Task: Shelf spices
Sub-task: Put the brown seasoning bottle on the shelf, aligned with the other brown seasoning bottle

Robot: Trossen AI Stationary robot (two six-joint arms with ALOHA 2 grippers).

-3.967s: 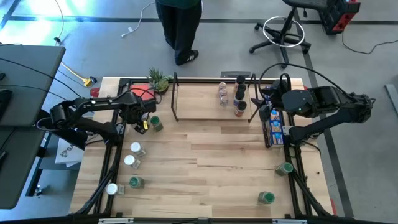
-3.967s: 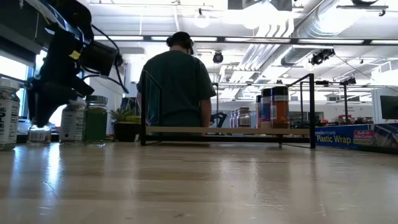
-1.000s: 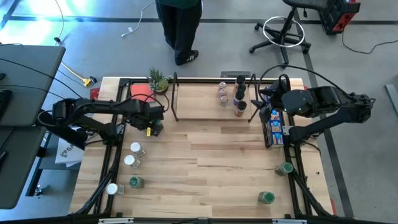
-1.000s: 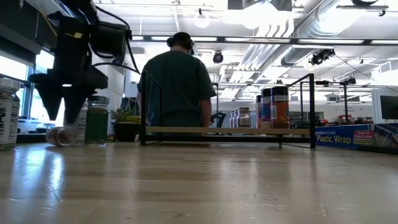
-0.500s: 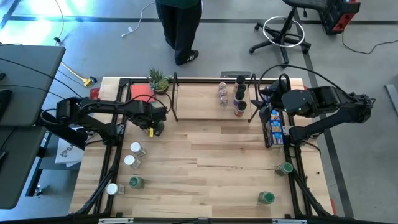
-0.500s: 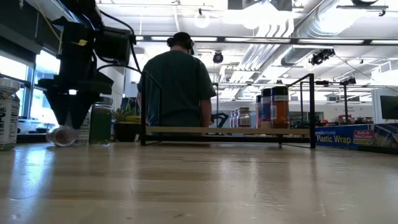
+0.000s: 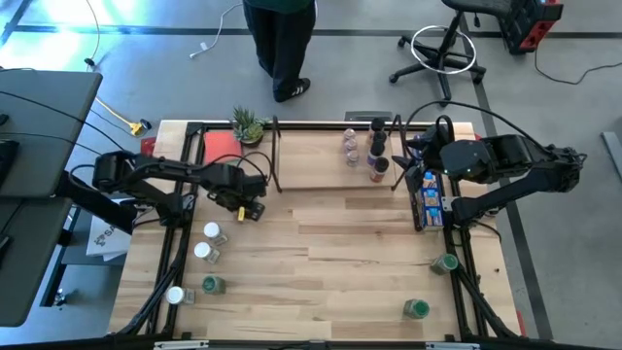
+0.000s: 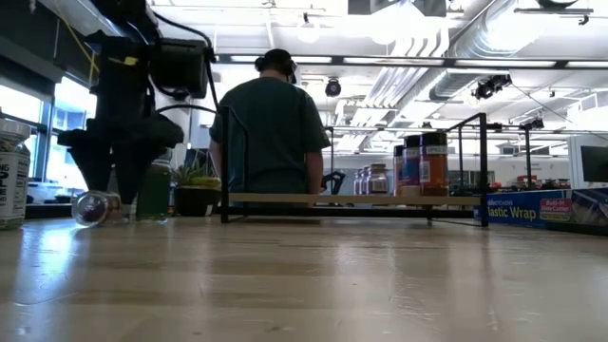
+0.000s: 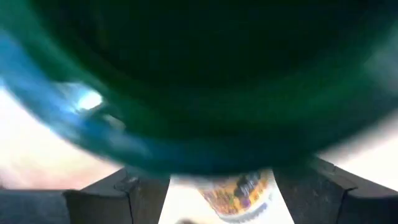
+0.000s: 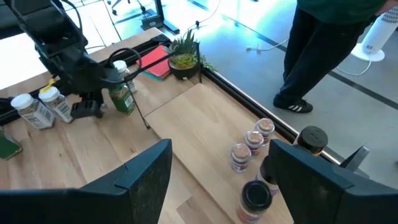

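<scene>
Room: behind the counter (image 7: 321,243) you had a person (image 8: 269,133) standing with their back to it, and an office chair (image 7: 442,44) on the grey floor.
Counter: light wood planks, with both arms reaching in from the sides.
Shelf: the shelf (image 7: 330,180) sat at the far middle of the counter, its black frame upright; several spice jars (image 7: 362,153) stood grouped at its right end.
Left end effector: your left end effector (image 7: 243,202) hung over the left part of the counter, just left of the shelf, fingers pointing down. It was part open near a green-topped jar (image 10: 122,98), which stood upright behind the fingers. In the left wrist view the jar's dark green lid filled nearly everything.
Fallen jar: a clear jar (image 8: 92,207) lay on its side on the counter beside that end effector.
Right end effector: your right end effector (image 7: 420,160) waited at the right end of the shelf, above the long blue box (image 7: 428,199). Its fingers stood apart and held nothing.
Loose spices, left: two white-topped jars (image 7: 209,243) stood near the left edge, with a white-topped and a green-topped one (image 7: 212,285) closer to the near-left corner.
Loose spices, right: two green-topped jars (image 7: 444,262) stood towards the near-right corner.
Other things: a small potted plant (image 7: 248,124) and a red flat item (image 7: 222,144) sat at the far left.
</scene>
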